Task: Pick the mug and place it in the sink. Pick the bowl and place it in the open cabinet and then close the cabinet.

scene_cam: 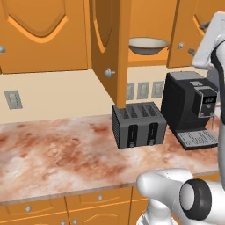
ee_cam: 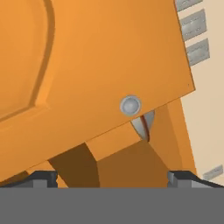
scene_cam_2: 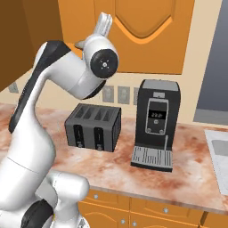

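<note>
1. Left base view. The bowl (scene_cam: 148, 45) sits on the shelf inside the open cabinet (scene_cam: 110, 48), just behind the door's outer edge and above the toaster (scene_cam: 138, 125). Judged from that, the placing step is finished and closing the cabinet is what remains. The door stands swung out toward the room, its round knob (scene_cam: 108, 73) facing left, directly over the toaster. The coffee machine (scene_cam: 190, 107) stands beside the toaster on the counter (scene_cam: 57, 154), on the far side from the door. Neither mug nor sink can be picked out here.

2. Right base view. The arm rears high above the toaster, wrist bent up toward the cabinet fronts; the gripper (scene_cam_2: 105, 22) points left, toward the open cabinet. The two fingers look slightly apart, but how far is hard to read from this angle. A pale edge of the sink (scene_cam_2: 218, 156) shows past the coffee machine, well apart from the toaster.

3. Hand view. The two fingertips (ee_cam: 43, 178) rise spread wide at the bottom corners, with nothing between them. The neighbouring door's panel is close ahead, its knob just above the midline between the tips; a sliver of the bowl's rim peeks beneath the knob. The hand is not lined up to push the open door closed.
</note>
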Motion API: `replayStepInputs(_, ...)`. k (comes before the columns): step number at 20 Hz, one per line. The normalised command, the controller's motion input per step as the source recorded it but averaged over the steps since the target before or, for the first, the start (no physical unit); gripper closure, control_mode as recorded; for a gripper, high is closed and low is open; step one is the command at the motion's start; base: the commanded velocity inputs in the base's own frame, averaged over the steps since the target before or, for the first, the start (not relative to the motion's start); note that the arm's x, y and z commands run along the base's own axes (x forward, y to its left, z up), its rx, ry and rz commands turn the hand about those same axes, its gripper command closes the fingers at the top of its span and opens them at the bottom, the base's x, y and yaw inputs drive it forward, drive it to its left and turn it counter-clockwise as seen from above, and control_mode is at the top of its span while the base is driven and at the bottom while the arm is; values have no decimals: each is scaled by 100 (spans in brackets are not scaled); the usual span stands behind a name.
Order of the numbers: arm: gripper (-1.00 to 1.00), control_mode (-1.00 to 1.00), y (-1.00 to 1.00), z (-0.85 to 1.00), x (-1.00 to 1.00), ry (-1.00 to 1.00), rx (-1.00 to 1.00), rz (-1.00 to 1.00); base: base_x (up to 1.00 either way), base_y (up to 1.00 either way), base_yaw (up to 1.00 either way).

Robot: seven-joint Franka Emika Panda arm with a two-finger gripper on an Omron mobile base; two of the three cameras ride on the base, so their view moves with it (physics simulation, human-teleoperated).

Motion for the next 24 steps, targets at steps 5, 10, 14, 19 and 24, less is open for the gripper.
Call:
replayStepInputs(5,-100,-100,0,-45,-100,3,5,-8,0,0,0)
replayStepInputs(10,-100,-100,0,-7,-94,0,21,-13,0,0,0)
replayStepInputs(14,-100,-100,14,0,-59,8,40,-3,0,0,0)
replayStepInputs(19,-100,-100,20,0,-63,11,32,-6,0,0,0)
replayStepInputs(24,-100,-100,12,0,-52,12,29,-15,0,0,0)
